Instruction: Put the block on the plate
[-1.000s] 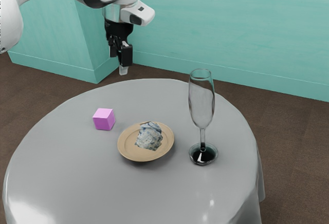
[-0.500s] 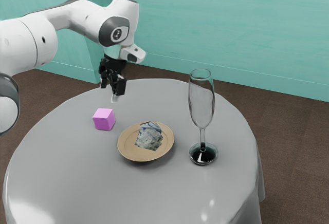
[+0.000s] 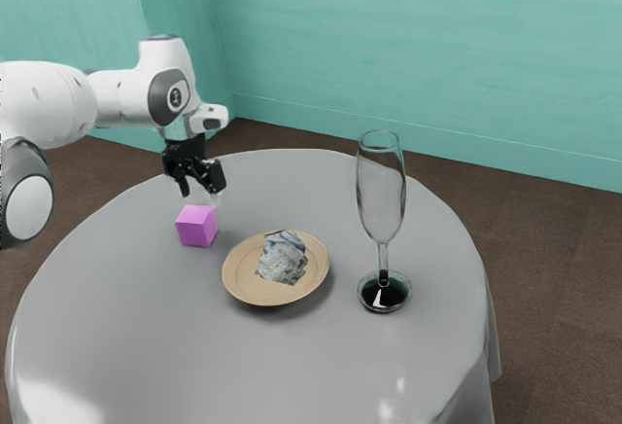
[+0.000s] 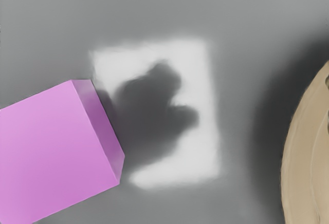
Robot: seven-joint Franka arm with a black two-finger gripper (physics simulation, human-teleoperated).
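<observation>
The robot's claw (image 3: pixel 200 194), spread wide, hangs near a pink block (image 3: pixel 196 231) that a misaligned descent could knock sideways.

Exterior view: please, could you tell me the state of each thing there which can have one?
Pink block: resting on the table, beside the plate, not grasped.
Gripper: open, jaws apart, holding nothing, above the block.
Plate: right side up, holding the rocky lump.
Rocky lump: lying on the plate.
Stemmed glass: standing upright, looks empty.
</observation>
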